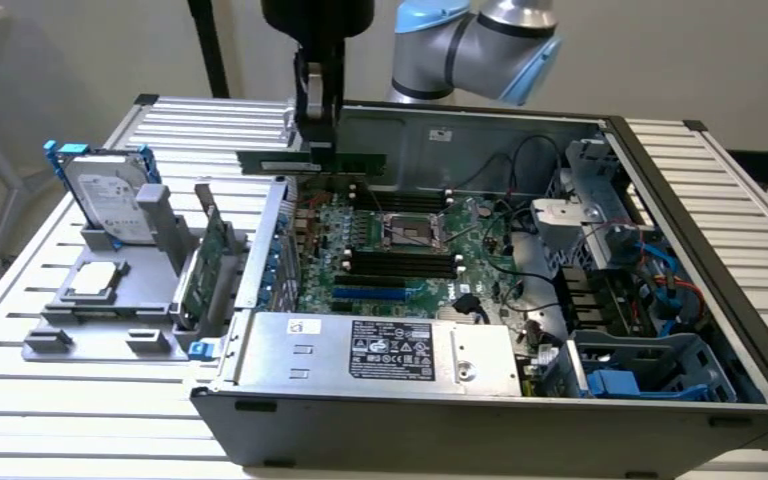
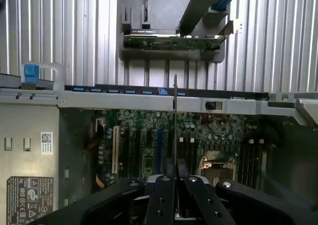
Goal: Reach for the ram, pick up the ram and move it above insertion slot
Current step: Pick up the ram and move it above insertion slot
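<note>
The ram point(image 1: 357, 161) is a thin green stick held level in the air over the back left corner of the open computer case point(image 1: 704, 300). My gripper point(image 1: 319, 148) comes down from above and is shut on the stick near its middle. In the wrist view the ram point(image 2: 175, 111) shows edge-on as a thin line running out from between the black fingers point(image 2: 164, 197). Below it lies the green motherboard point(image 1: 471, 270) with black memory slots point(image 1: 398, 263) beside the processor socket point(image 1: 407, 232). The stick hangs well above the board and touches nothing.
A silver hard drive point(image 1: 104, 195) and a wider green expansion card point(image 1: 204, 270) stand in a grey fixture point(image 1: 104, 310) at the exterior view's left. The power supply point(image 1: 384, 350) fills the case front. Cables and drive cages point(image 1: 624, 290) crowd the right side.
</note>
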Tool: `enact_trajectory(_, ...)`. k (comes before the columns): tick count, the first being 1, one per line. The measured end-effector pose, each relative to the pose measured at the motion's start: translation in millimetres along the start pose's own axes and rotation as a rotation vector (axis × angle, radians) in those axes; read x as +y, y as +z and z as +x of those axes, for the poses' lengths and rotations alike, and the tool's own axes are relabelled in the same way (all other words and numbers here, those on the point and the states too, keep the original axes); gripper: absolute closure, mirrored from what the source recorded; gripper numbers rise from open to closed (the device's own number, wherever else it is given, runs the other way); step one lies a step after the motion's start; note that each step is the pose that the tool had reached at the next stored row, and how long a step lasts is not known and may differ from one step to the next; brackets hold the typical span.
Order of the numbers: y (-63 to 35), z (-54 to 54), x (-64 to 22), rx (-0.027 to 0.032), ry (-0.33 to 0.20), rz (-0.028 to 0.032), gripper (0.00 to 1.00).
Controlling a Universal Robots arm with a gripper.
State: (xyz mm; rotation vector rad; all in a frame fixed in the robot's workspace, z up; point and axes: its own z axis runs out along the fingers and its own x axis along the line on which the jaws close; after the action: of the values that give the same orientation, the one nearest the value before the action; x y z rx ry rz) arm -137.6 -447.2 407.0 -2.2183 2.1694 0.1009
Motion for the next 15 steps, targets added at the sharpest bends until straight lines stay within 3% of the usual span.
enact_trajectory(15,2.9,-23.2,-50.3,0.0000,0.000,-0.0001,0.87)
